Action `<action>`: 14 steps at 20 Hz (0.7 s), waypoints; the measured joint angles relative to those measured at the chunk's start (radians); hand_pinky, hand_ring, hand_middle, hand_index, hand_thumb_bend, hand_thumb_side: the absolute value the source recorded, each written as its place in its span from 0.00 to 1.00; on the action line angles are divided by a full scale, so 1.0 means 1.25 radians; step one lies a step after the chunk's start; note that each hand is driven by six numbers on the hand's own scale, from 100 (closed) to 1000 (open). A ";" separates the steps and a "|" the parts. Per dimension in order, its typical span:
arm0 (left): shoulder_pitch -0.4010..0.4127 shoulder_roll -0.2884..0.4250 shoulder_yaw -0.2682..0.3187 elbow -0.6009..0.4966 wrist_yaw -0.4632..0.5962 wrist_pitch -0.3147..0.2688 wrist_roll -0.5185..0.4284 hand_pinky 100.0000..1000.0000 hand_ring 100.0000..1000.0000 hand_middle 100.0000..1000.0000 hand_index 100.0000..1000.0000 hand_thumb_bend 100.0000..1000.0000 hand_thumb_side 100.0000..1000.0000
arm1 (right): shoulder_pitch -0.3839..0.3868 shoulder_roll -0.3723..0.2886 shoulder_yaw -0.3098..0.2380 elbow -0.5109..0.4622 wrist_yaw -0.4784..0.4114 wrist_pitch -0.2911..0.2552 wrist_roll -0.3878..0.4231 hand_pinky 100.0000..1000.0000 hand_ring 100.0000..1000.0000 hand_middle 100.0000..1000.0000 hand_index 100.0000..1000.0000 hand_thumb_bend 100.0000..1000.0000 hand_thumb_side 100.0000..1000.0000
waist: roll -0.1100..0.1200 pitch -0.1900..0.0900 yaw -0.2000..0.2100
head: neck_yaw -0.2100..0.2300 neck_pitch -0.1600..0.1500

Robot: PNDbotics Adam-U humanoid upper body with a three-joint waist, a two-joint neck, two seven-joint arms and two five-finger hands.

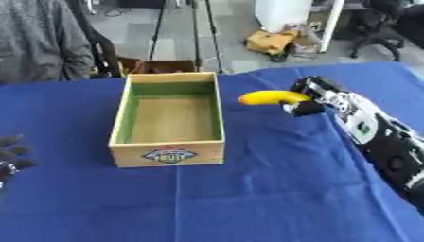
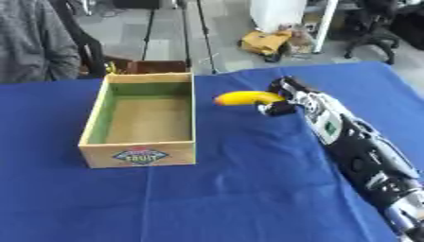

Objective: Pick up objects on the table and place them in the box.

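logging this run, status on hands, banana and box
Right robot hand shut on yellow banana, beside open wooden box. Left robot hand idle, low left. Path clear.

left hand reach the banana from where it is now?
Probably not. The left hand rests at the left edge, and the box stands between it and the banana, which the right hand already holds on the box's far side.
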 measured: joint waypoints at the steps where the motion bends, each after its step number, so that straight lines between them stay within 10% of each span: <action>1: 0.000 0.000 0.000 0.000 0.000 0.000 0.000 0.66 0.71 0.69 0.50 0.17 0.95 | 0.000 -0.002 0.000 -0.004 -0.007 0.002 -0.002 0.49 0.44 0.52 0.62 0.08 0.34 | 0.000 0.000 0.000 | 0.000 0.000; 14: 0.004 0.000 0.000 0.000 0.000 0.000 0.000 0.66 0.71 0.70 0.50 0.17 0.95 | -0.026 -0.023 0.009 -0.155 -0.116 0.020 -0.012 0.48 0.42 0.50 0.60 0.08 0.32 | -0.005 -0.006 -0.007 | 0.002 0.006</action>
